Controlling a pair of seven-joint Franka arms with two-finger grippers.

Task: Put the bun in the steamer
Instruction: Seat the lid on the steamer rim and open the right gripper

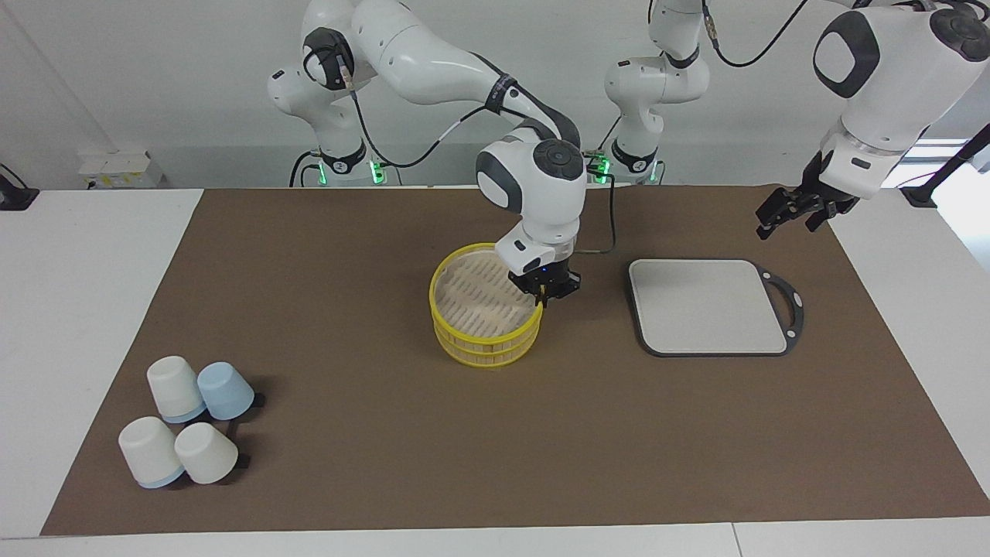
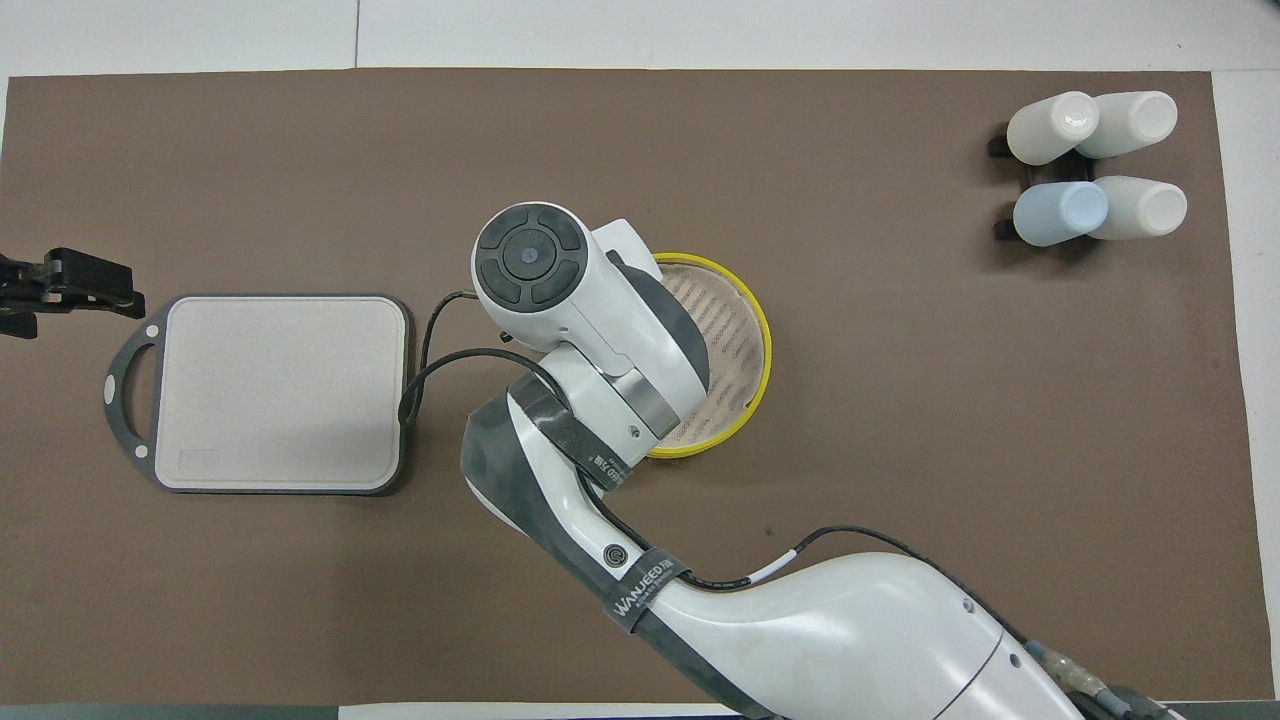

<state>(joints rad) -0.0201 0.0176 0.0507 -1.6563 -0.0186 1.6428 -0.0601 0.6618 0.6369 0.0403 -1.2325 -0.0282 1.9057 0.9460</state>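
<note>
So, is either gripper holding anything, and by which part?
Cannot be told: right gripper is at the steamer's top rim, on the side toward the board, grip unclear. Left gripper waits, holding nothing.

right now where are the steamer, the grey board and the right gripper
steamer (image 1: 464,350): facing view, on its yellow side wall.
grey board (image 1: 704,305): facing view, middle of its pale top.
right gripper (image 1: 546,295): facing view, at its fingertips by the steamer's rim.
</note>
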